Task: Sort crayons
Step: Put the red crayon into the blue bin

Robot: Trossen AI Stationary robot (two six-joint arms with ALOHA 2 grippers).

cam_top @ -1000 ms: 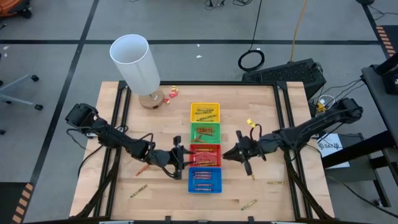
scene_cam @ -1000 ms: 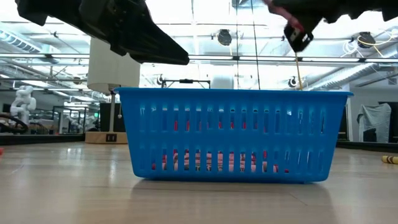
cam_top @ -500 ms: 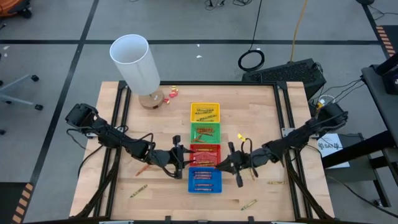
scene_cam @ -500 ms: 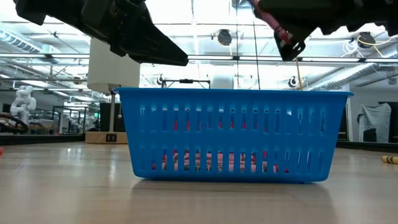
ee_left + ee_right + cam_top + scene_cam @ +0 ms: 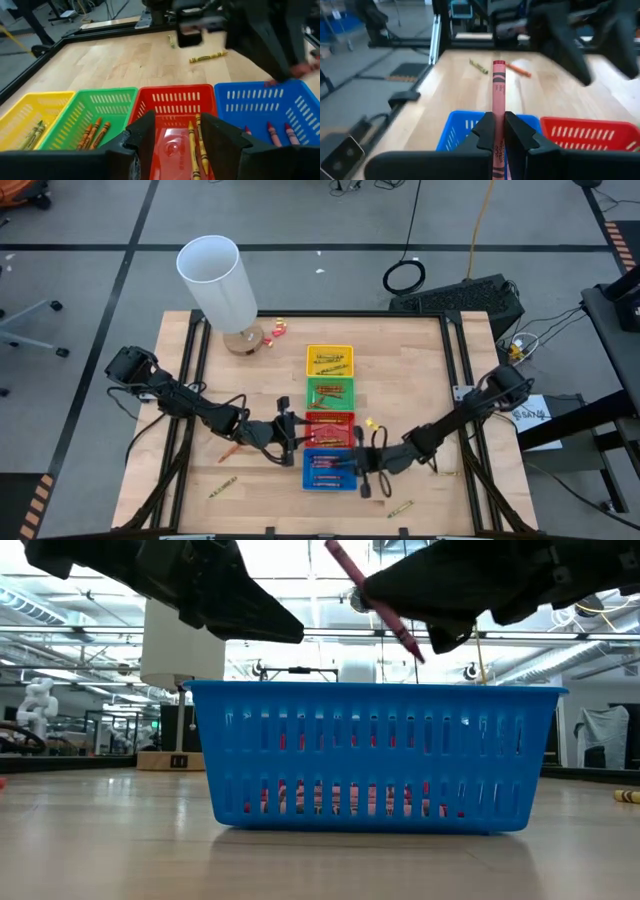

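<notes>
I work in a big open lab. Around my wooden bench [image 5: 250, 390] lie grey floor [image 5: 90, 220] and loose cables [image 5: 404, 276]; bright ceiling lights [image 5: 300, 560] hang overhead.

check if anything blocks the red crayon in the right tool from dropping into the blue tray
Nothing visible does. The right tool holds the red crayon above the blue tray, whose top is open, with only crayons lying inside.
</notes>
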